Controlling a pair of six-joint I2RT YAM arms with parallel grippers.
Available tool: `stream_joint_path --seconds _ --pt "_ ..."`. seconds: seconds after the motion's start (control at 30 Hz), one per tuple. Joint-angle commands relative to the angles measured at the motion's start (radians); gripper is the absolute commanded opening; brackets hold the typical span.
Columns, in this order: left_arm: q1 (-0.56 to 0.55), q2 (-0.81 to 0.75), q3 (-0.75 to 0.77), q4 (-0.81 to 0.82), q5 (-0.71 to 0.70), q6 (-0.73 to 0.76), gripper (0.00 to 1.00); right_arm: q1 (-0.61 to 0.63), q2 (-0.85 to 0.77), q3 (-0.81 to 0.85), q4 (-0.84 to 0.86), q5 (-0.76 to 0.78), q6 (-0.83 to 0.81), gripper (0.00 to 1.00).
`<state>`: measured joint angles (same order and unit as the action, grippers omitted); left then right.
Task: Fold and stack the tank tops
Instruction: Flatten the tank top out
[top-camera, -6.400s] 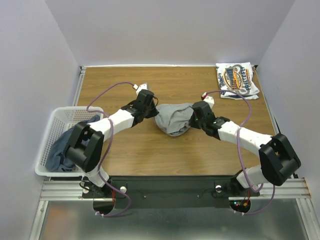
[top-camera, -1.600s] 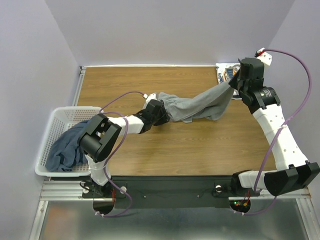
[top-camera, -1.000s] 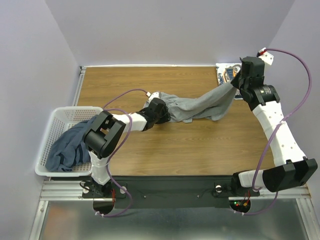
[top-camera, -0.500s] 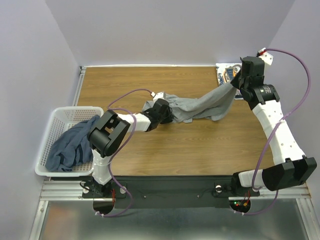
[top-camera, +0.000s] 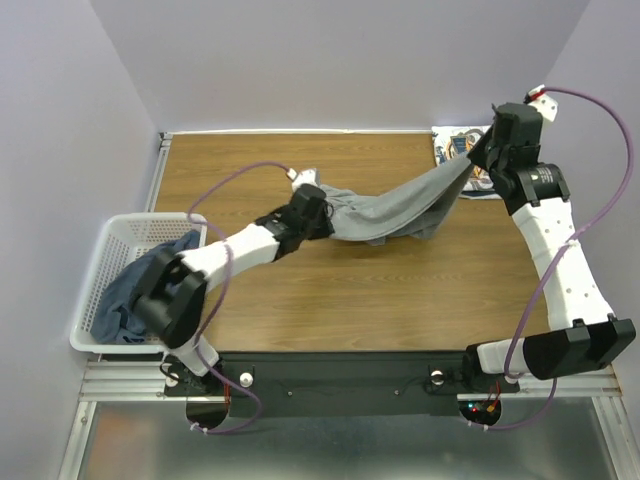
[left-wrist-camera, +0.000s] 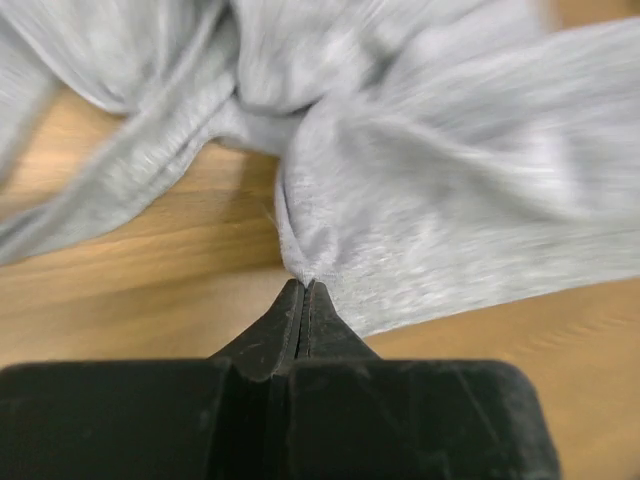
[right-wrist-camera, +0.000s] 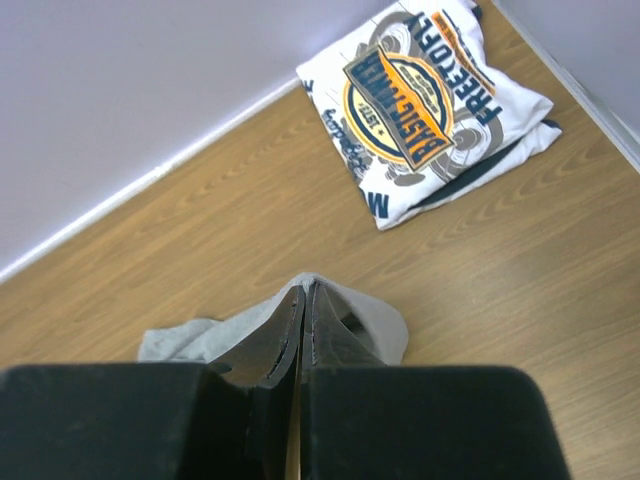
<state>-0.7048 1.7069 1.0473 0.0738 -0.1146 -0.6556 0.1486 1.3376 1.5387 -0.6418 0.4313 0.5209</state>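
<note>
The light grey tank top (top-camera: 395, 208) hangs stretched between both arms over the middle of the table. My left gripper (top-camera: 318, 206) is shut on a pinched fold at its left end (left-wrist-camera: 305, 283); the cloth (left-wrist-camera: 430, 180) spreads ahead of the jaws. High at the back right, my right gripper (top-camera: 470, 162) is shut on the other end, and grey cloth (right-wrist-camera: 375, 318) drapes round its closed tips (right-wrist-camera: 304, 286). The white tank top with the blue-and-orange logo (top-camera: 470, 158) (right-wrist-camera: 425, 95) lies folded in the far right corner. The dark slate blue tank top (top-camera: 135, 290) sits bunched in the basket.
A white plastic lattice basket (top-camera: 100, 262) stands at the table's left edge. Purple-grey walls close in the back and both sides. A metal rail (top-camera: 400, 372) with the arm bases runs along the near edge.
My left gripper closed on the grey top's left end and drew it slightly left and back. The right gripper lifted high, pulling the cloth tauter.
</note>
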Motion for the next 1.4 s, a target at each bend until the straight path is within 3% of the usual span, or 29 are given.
stream_joint_path --seconds 0.0,0.13,0.17,0.4,0.63,0.93,1.1,1.27,1.37 --pt "0.024 -0.350 0.150 -0.145 -0.109 0.071 0.00 -0.032 -0.020 0.121 0.030 -0.040 0.008 0.00" --pt "0.034 -0.512 0.397 -0.278 -0.184 0.120 0.00 -0.038 -0.029 0.211 0.030 -0.088 0.031 0.00" --pt "0.034 -0.518 0.502 -0.301 -0.197 0.134 0.00 -0.037 -0.037 0.239 0.031 -0.110 0.036 0.00" --pt "0.034 -0.540 0.807 -0.356 -0.234 0.182 0.00 -0.037 -0.064 0.518 0.036 -0.164 0.037 0.00" --pt "0.034 -0.598 0.934 -0.319 -0.195 0.188 0.00 -0.038 -0.138 0.635 0.039 -0.163 0.019 0.00" --pt "0.033 -0.619 0.909 -0.217 -0.276 0.218 0.00 -0.037 -0.129 0.666 0.096 -0.215 0.033 0.00" --pt "0.060 -0.491 0.925 -0.138 -0.317 0.272 0.00 -0.037 -0.002 0.562 0.178 -0.273 0.054 0.00" --pt "0.269 -0.255 1.016 -0.080 -0.051 0.165 0.00 -0.037 0.196 0.544 0.315 -0.348 0.082 0.01" --pt "0.349 -0.065 1.190 -0.080 0.068 0.160 0.00 -0.038 0.359 0.638 0.392 -0.405 0.085 0.00"
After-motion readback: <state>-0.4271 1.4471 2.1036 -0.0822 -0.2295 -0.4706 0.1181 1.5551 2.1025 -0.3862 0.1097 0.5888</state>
